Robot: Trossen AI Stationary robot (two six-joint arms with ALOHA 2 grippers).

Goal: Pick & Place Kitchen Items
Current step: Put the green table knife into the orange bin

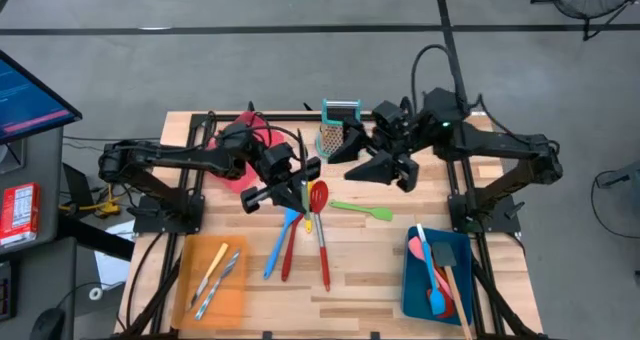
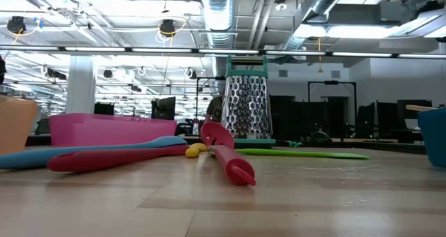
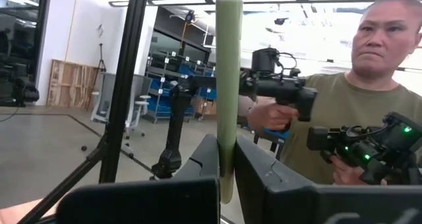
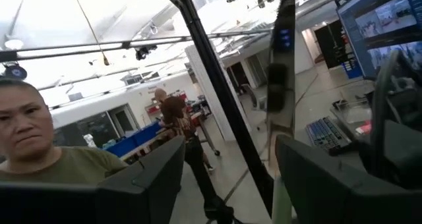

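Now left jaws clamped on pale-green utensil handle (image 3: 228, 85), right jaws apart.

Grater (image 1: 338, 126) at table's (image 1: 370, 255) back, utensils (image 1: 300, 235) mid-table, trays (image 1: 212, 280) at front corners

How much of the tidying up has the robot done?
About half, it seems. Done: cutlery lies in the orange tray, and several utensils lie in the blue tray. In hand: the left gripper has its jaws shut on a pale green handle; the right gripper is open and empty. Left on the table: a blue spoon, a red spoon and a green spatula.
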